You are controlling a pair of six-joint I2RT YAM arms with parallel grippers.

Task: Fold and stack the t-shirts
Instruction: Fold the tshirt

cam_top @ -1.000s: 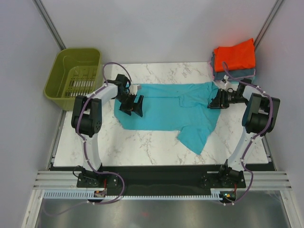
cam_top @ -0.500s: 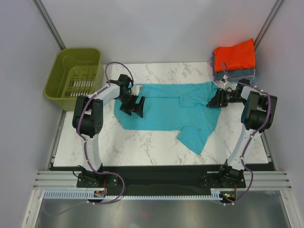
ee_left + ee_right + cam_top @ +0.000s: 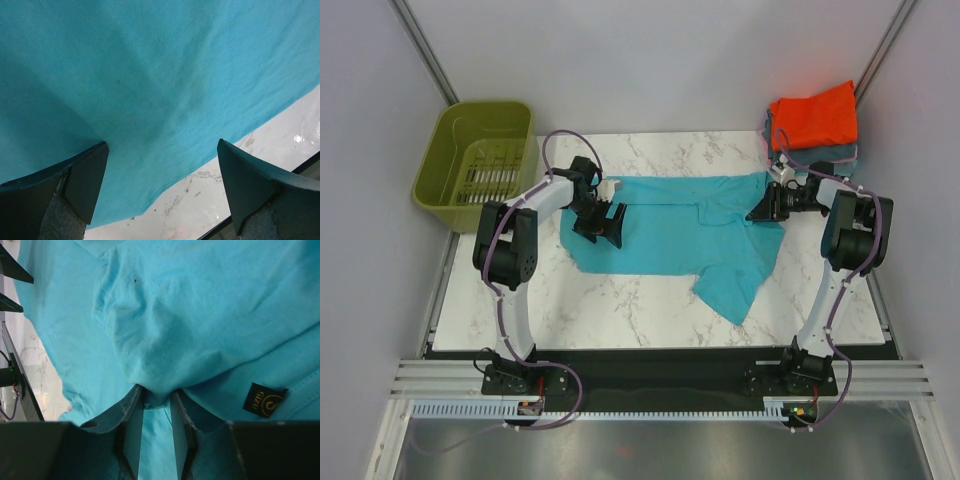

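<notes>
Basket [image 3: 480,165], olive green, is sitting on the table [image 3: 620,300] at 10 o'clock, well apart from the cloth. Orange shirt [image 3: 815,117] is lying folded at 1 o'clock on top of a grey-blue shirt [image 3: 832,155]; only the lower one's edge is showing, and the right arm is partly covering it. Teal shirt [image 3: 670,235] is lying spread across the table's middle, one part trailing toward 5 o'clock. Left gripper [image 3: 603,225] is sitting over its 9 o'clock end w/ jaws spread wide and nothing between them; can't tell whether the tips are touching the cloth. Right gripper [image 3: 760,213] is pinching a bunched fold at the shirt's 3 o'clock end, fingers [image 3: 132,435] nearly together on the cloth. Black label [image 3: 265,399] w/ gold mark is showing near the pinch; lettering too small to read.
</notes>
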